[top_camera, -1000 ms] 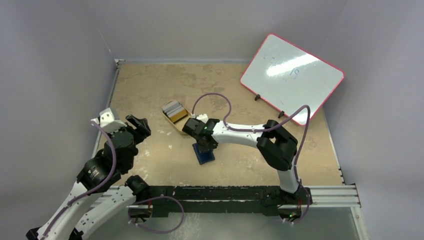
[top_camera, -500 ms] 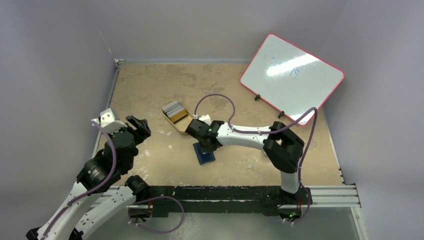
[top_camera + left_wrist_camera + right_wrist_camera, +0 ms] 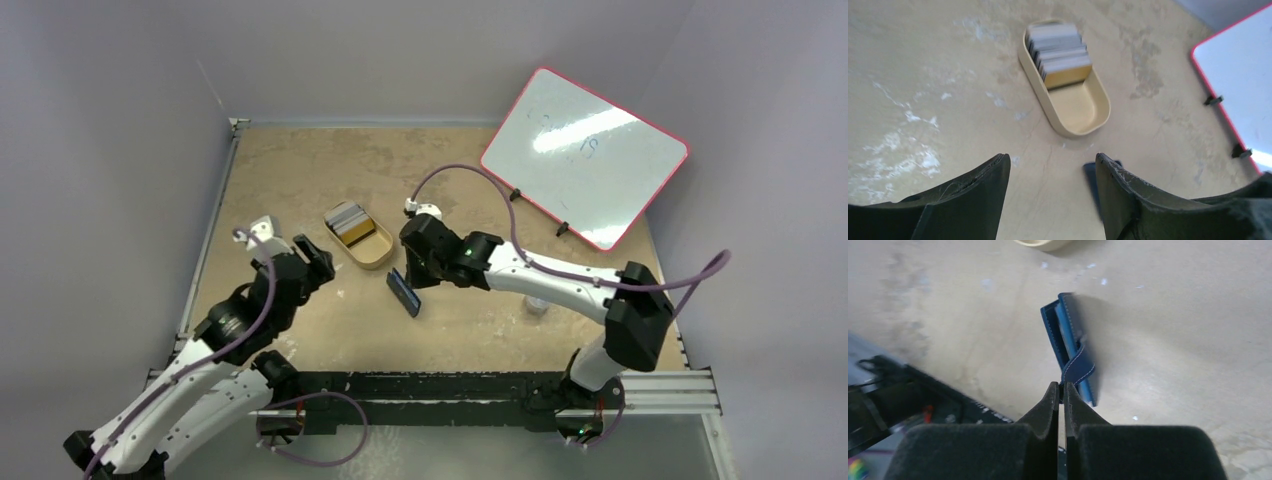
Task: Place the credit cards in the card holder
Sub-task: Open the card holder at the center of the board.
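Observation:
The credit cards (image 3: 1058,54) stand stacked on edge in the far end of a tan oval tray (image 3: 1083,115), which the top view shows at mid-table (image 3: 372,252). The card holder (image 3: 1070,342), navy blue with white stitching, is tipped up on its edge just right of the tray (image 3: 404,293). My right gripper (image 3: 1062,386) is shut on the holder's strap tab, reaching in from the right (image 3: 414,280). My left gripper (image 3: 1052,165) (image 3: 320,262) hangs open above the table, just short of the tray. A dark blue edge of the holder (image 3: 1092,176) shows beside its right finger.
A red-framed whiteboard (image 3: 585,150) leans on its stand at the back right and also shows in the left wrist view (image 3: 1243,75). A small pale round object (image 3: 537,305) lies under the right forearm. A black rail (image 3: 450,385) runs along the near table edge.
My right gripper shut on the holder's strap and pulled it from lying flat up onto its edge. The right arm rose. The left arm moved forward and right, toward the tray.

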### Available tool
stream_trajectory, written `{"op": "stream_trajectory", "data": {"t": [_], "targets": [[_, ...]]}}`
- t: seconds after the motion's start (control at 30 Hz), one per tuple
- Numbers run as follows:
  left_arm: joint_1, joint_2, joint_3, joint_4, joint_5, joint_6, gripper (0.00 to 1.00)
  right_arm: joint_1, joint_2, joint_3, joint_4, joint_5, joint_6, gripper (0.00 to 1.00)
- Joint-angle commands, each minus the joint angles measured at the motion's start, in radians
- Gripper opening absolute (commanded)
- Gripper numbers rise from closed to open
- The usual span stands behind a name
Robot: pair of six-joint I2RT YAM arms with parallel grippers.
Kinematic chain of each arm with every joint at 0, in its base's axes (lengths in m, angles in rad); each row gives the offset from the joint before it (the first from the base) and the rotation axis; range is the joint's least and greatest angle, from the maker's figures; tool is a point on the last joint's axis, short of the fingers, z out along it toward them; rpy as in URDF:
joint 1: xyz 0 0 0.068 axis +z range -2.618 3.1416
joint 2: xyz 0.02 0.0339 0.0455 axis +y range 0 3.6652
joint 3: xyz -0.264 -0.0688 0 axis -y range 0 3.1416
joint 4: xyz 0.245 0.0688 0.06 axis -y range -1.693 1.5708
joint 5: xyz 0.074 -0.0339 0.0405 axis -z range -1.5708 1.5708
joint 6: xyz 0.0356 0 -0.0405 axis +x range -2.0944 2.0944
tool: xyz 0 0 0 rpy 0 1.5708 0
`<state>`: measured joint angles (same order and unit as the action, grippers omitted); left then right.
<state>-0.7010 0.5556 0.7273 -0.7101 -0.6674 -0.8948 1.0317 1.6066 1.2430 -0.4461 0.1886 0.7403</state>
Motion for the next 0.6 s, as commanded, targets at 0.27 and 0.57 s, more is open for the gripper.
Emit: {"op": "stream_trajectory", "data": {"t": [0.27, 0.57], "targets": [[0.004, 0.165, -0.269, 0.394, 0.401, -0.262, 0.61, -0.104, -0.167, -0.260, 0.264, -0.204, 0.066, 0.00], [0.004, 0.306, -0.278, 0.542, 0.507, -0.259, 0.57, -0.323, -0.290, -0.401, 0.314, -0.339, 0.016, 0.00]]}}
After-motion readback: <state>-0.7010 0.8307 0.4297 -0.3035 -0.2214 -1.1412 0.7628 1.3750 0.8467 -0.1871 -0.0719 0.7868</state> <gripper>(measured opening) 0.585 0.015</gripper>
